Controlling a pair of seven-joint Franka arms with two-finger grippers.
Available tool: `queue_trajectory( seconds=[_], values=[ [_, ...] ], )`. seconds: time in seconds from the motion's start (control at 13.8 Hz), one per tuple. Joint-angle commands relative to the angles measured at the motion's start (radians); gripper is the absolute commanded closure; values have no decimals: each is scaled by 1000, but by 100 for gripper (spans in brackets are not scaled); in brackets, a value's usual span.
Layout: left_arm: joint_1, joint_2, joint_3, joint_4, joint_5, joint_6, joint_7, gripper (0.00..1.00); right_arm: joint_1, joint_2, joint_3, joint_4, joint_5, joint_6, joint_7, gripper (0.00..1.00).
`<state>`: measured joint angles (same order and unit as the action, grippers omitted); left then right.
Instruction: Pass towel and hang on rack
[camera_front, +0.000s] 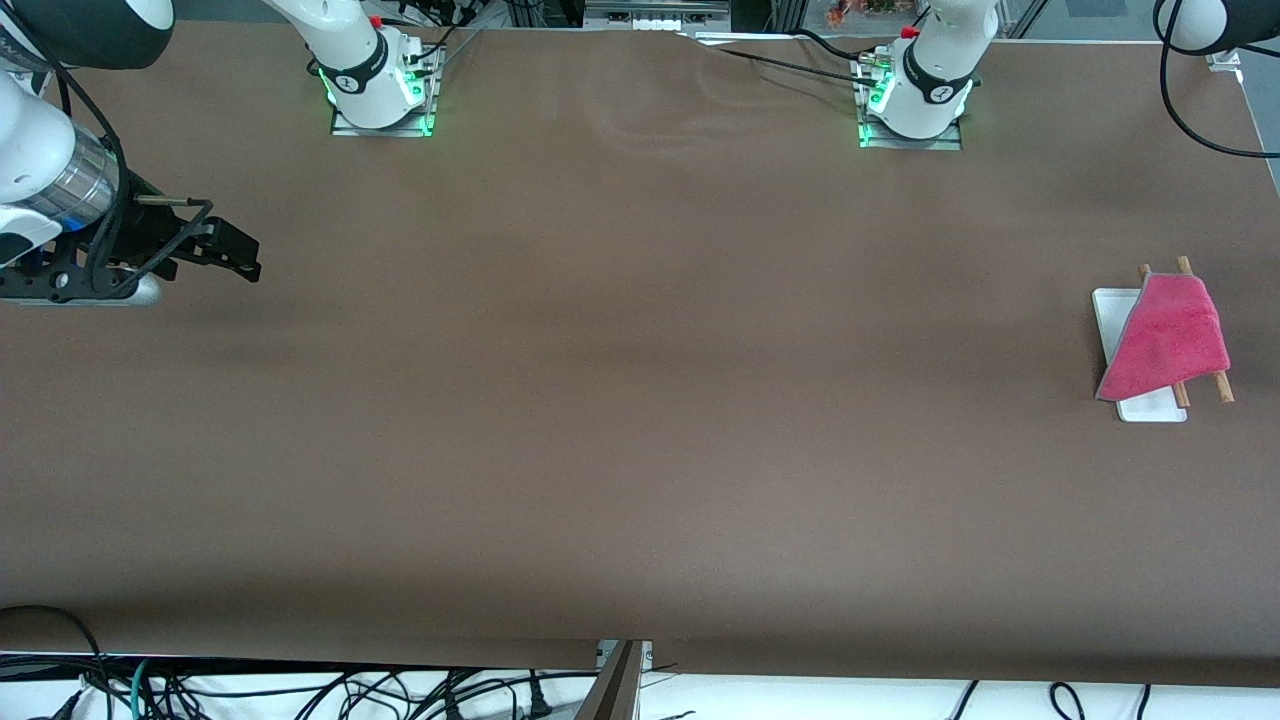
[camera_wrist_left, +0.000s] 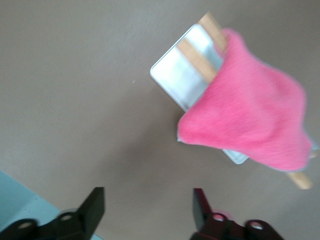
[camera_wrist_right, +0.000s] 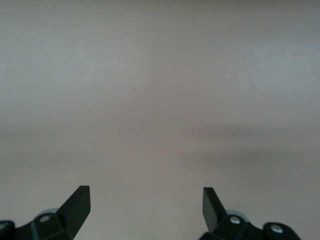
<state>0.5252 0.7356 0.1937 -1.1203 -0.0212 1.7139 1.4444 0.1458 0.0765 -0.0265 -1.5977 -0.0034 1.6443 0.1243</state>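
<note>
The pink-red towel (camera_front: 1168, 342) hangs draped over the rack (camera_front: 1114, 318) near the left arm's end of the table. The rack's white base and the ends of its brown rods (camera_front: 1184, 266) stick out from under the cloth. In the left wrist view the towel (camera_wrist_left: 255, 120) covers most of the rack (camera_wrist_left: 180, 75). My left gripper (camera_wrist_left: 148, 200) is open and empty, up in the air beside the rack; it is out of the front view. My right gripper (camera_front: 238, 252) is open and empty over the right arm's end of the table; its wrist view (camera_wrist_right: 146, 197) shows only bare table.
The brown table top (camera_front: 640, 400) stretches between the two arms. The arm bases (camera_front: 380, 90) stand along the edge farthest from the front camera. Cables (camera_front: 300, 690) lie below the table's near edge.
</note>
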Motion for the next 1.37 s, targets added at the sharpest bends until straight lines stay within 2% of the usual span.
queue_trajectory(
  seconds=[0.0, 0.36, 0.58, 0.72, 0.8, 1.09, 1.3],
  values=[
    [-77, -115, -7, -15, 27, -135, -112, 0, -5, 17, 10, 41, -15, -11, -14, 1],
    [-270, -241, -10, -15, 21, -359, -474, 0, -6, 23, 8, 44, -17, -8, -12, 1],
    [-381, -268, -17, -16, 14, -395, -619, 0, -6, 23, 8, 44, -15, -8, -9, 1],
    [-395, -277, -49, -30, 6, -390, -686, 0, -6, 23, 10, 44, -17, -9, -9, 1],
    [-408, -306, -63, -70, -2, -386, -752, 0, -6, 23, 10, 44, -17, -11, -9, 1],
    [-407, -503, -229, -312, 14, -289, -1150, 0, -6, 23, 8, 44, -17, -11, -9, 1],
    [-494, -645, -244, -485, 12, -203, -1364, 0, -5, 23, 10, 44, -17, -12, -9, 1]
  ],
)
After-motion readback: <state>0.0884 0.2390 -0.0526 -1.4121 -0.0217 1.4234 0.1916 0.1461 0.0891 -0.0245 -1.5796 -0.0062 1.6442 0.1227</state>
